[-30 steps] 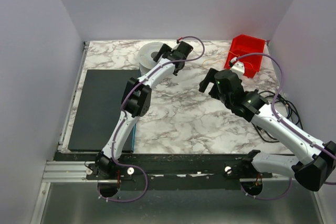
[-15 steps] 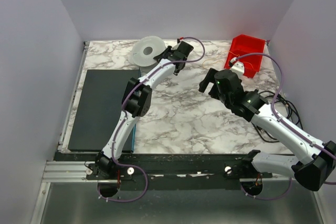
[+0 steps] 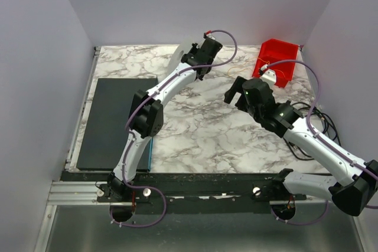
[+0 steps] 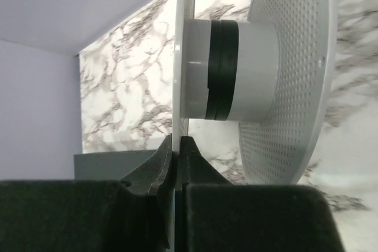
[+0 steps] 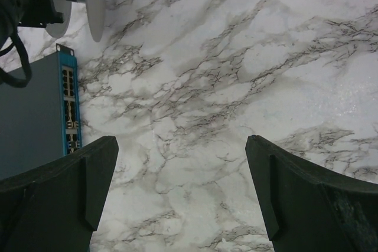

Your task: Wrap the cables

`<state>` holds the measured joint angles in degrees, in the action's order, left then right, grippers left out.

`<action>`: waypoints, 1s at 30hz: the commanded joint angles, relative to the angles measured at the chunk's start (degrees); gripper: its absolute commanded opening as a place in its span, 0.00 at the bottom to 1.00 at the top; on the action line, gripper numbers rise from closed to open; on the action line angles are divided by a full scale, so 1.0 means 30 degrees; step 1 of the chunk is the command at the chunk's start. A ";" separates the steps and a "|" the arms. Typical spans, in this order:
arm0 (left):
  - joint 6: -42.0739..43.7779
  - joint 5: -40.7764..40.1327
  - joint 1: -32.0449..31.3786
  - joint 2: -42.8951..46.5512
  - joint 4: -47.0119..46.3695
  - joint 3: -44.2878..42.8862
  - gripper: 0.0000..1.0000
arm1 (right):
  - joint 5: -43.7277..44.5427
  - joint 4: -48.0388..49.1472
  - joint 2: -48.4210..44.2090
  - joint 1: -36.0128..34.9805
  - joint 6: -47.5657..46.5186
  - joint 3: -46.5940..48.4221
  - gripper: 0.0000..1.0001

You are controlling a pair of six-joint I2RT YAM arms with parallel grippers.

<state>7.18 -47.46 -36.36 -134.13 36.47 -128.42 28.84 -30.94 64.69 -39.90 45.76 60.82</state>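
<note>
Hair-fine cables (image 3: pixel 233 74), faint at upper centre between spool (image 4: pixel 254 75) and red bin (image 3: pixel 277 57), look springy, near weightless and tangle-prone, so best pinched at a free end; left gripper (image 4: pixel 175 159) clamps the spool's flange, right gripper (image 5: pixel 183 196) fingers spread apart.

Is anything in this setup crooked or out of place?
The white spool stands out: it is tipped up on edge at the far side of the marble table, pinched by one flange in the left tool. Its hub looks bare of wire. The right tool hangs open, holding nothing.
</note>
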 commanded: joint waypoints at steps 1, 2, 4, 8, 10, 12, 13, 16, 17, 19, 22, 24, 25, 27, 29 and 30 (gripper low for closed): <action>-0.2834 0.2072 -0.0342 0.2907 0.0785 0.0472 0.00 | 0.0208 0.0205 -0.0079 0.0101 0.0454 -0.0030 1.00; -0.3166 0.2460 -0.0382 0.3277 0.0934 0.0801 0.00 | 0.0227 0.0218 0.0002 0.0110 0.0468 -0.0001 1.00; -0.3991 0.3123 -0.0396 0.4010 0.1460 0.1190 0.00 | 0.0253 0.0290 0.0167 0.0097 0.0416 0.0041 1.00; -0.5817 0.4504 -0.0393 0.5420 0.2924 0.1819 0.00 | 0.0232 0.0677 0.0410 0.0089 0.0118 0.0031 1.00; -0.7032 0.5189 -0.0375 0.6276 0.3619 0.2396 0.00 | 0.0266 0.0893 0.0497 0.0087 0.0084 -0.0050 1.00; -0.8011 0.5788 -0.0407 0.7298 0.4022 0.3229 0.00 | 0.0377 0.1182 0.0464 0.0091 -0.0060 -0.0172 1.00; -0.8438 0.6080 -0.0398 0.7722 0.4162 0.3731 0.00 | 0.0449 0.1253 0.0490 0.0099 -0.0052 -0.0201 1.00; -0.9970 0.7124 -0.0435 0.9234 0.4568 0.5314 0.00 | 0.0448 0.1348 0.0741 0.0096 -0.0140 -0.0091 1.00; -1.0521 0.7388 -0.0457 0.9764 0.4550 0.6131 0.00 | 0.0345 0.1348 0.0924 0.0102 -0.0115 -0.0033 1.00; -1.1402 0.8006 -0.0584 1.0969 0.3963 0.7928 0.00 | 0.0130 0.1463 0.1173 0.0102 -0.0093 -0.0024 1.00; -1.2730 0.7861 -0.1009 1.2477 0.3247 1.0247 0.00 | -0.0277 0.1756 0.1520 0.0120 -0.0084 -0.0163 1.00; -1.3686 0.6930 -0.1575 1.3090 0.3359 1.1236 0.00 | -0.0354 0.1786 0.1826 0.0135 -0.0034 -0.0124 1.00; -1.4344 0.6333 -0.1906 1.3370 0.3462 1.1657 0.00 | -0.0409 0.1802 0.1936 0.0139 -0.0017 -0.0116 1.00; -1.5467 0.5654 -0.2523 1.3876 0.3410 1.2687 0.00 | -0.0443 0.1846 0.2155 0.0124 0.0021 -0.0131 1.00; -1.6317 0.5475 -0.3015 1.4407 0.3045 1.3770 0.00 | -0.0325 0.1874 0.2218 0.0117 0.0119 -0.0240 1.00; -1.6706 0.5166 -0.3325 1.4616 0.2935 1.4234 0.00 | -0.0278 0.1904 0.2217 0.0116 0.0137 -0.0304 1.00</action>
<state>-33.95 -27.44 -43.13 -94.70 48.93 -90.08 27.92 -26.52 70.78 -39.88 46.00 60.77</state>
